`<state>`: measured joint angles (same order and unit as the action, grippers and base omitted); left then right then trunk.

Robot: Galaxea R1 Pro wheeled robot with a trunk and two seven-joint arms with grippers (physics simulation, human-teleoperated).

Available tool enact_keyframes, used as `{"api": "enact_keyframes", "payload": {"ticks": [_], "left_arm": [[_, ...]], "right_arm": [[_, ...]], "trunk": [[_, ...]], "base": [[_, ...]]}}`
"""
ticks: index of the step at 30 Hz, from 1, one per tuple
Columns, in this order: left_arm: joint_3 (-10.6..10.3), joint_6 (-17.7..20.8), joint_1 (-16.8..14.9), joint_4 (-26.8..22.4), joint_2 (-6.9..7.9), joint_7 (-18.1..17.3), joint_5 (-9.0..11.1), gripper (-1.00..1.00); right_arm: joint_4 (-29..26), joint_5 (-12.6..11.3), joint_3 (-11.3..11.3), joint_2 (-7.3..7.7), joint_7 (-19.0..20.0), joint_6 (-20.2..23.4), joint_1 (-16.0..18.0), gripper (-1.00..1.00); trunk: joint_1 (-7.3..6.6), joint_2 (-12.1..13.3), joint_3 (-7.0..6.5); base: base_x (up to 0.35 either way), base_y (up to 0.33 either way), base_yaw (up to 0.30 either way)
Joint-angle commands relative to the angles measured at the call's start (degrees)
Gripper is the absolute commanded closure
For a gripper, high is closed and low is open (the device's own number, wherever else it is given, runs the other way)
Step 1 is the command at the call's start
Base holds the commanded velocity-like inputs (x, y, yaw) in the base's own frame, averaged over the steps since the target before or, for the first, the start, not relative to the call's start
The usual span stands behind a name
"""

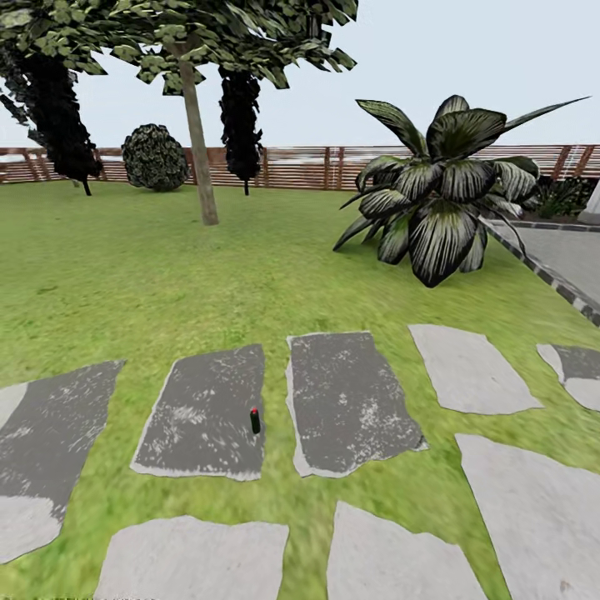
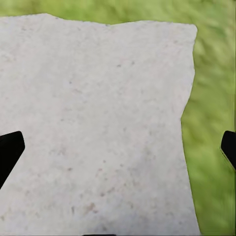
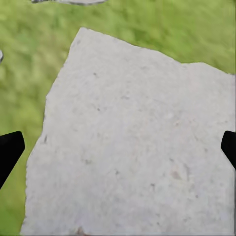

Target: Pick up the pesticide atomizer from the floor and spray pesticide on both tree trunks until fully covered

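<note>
- Head view, widest thing first: you face the lawn (image 1: pixel 208 275), running back to a brown slatted fence (image 1: pixel 300 167) across the upper frame.
- A tree (image 1: pixel 198 137) with a bare grey-brown trunk stands upper left of centre; a broad-leafed plant (image 1: pixel 442 200) sits right of centre.
- Grey stepping stones (image 1: pixel 350 404) cross the lower half.
- The pesticide atomizer (image 1: pixel 255 420) stands upright, small and dark with a red top, at the right edge of the stone left of centre.
- Your left gripper (image 2: pixel 118 152) hangs wide apart over a pale stone, dark fingertips (image 2: pixel 10 150) at both frame edges.
- Your right gripper (image 3: pixel 118 152) is equally wide over another pale stone.
</note>
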<state>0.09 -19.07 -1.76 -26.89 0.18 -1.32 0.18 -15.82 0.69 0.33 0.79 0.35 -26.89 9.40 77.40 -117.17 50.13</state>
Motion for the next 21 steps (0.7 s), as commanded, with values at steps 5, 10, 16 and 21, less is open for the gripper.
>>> {"api": "enact_keyframes", "payload": {"ticks": [5, 10, 16, 21], "left_arm": [[0.0, 0.0, 0.0, 0.0, 0.0, 0.0, 0.0, -1.0], [0.0, 0.0, 0.0, 0.0, 0.0, 0.0, 0.0, -1.0], [0.0, 0.0, 0.0, 0.0, 0.0, 0.0, 0.0, -1.0], [0.0, 0.0, 0.0, 0.0, 0.0, 0.0, 0.0, -1.0]], "right_arm": [[0.0, 0.0, 0.0, 0.0, 0.0, 0.0, 0.0, -1.0], [0.0, 0.0, 0.0, 0.0, 0.0, 0.0, 0.0, -1.0], [0.0, 0.0, 0.0, 0.0, 0.0, 0.0, 0.0, -1.0], [0.0, 0.0, 0.0, 0.0, 0.0, 0.0, 0.0, -1.0]], "trunk": [[0.0, 0.0, -0.17], [0.0, 0.0, -0.35], [0.0, 0.0, -0.57], [0.0, 0.0, -0.73]], "base": [[0.118, -0.262, 0.275], [0.118, -0.262, 0.274], [0.118, -0.262, 0.274], [0.117, -0.263, 0.267]]}}
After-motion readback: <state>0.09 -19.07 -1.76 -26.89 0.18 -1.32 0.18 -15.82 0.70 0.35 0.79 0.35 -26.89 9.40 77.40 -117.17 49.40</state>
